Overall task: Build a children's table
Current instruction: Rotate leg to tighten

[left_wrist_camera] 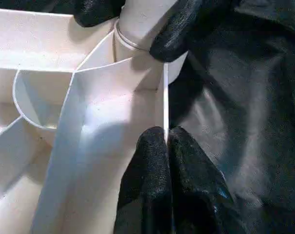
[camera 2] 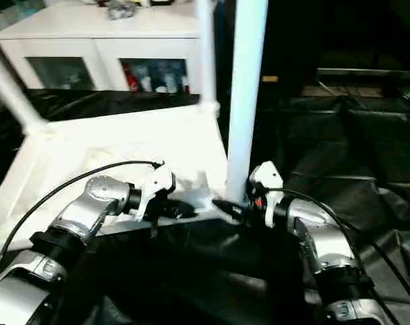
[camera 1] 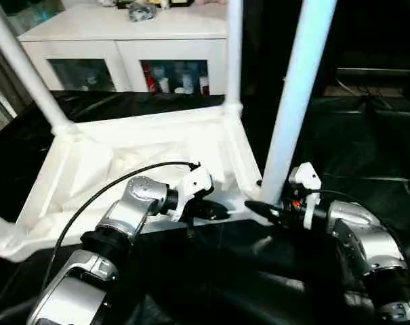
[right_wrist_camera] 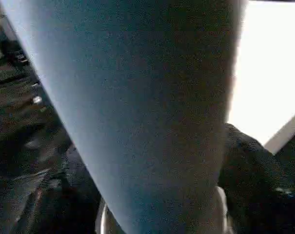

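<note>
While the left claw pinches the tabletop rim, the right claw clasps the near leg; cabinet behind

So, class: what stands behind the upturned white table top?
Behind the table top stands a white cabinet with glass doors; coloured bottles show inside. Small items on top of it are cut off. The black sheeting covers its lower part.

No legible text or labels anywhere
</note>
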